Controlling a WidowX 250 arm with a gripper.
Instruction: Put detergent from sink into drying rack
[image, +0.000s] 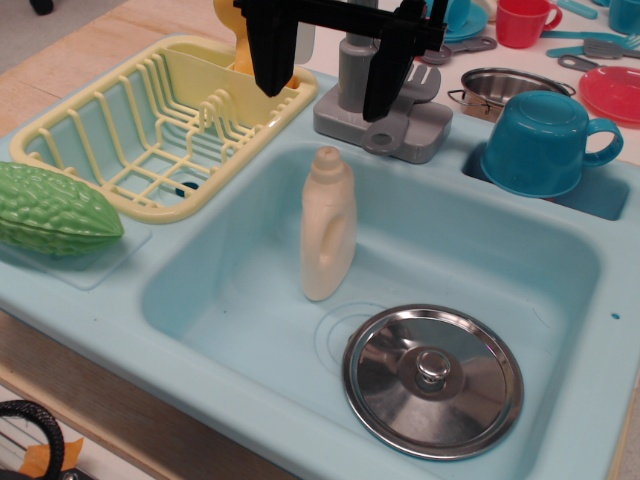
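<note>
The detergent (328, 226), a cream-white toy bottle with a capped neck, stands upright in the light-blue sink (240, 290), left of centre. My black gripper (328, 85) hangs open above and behind the bottle, its two fingers (270, 55) spread wide and empty, well clear of the cap. The pale yellow drying rack (165, 130) sits at the back left of the sink unit, with a yellow-orange utensil (245, 45) standing in its side compartment.
A steel lid (432, 380) lies flat in the sink's front right. A grey toy faucet (385, 115) stands behind the basin. A teal cup (540, 145) sits upside down in the small recess. A green bumpy vegetable (50, 210) lies at left. Dishes crowd the back right.
</note>
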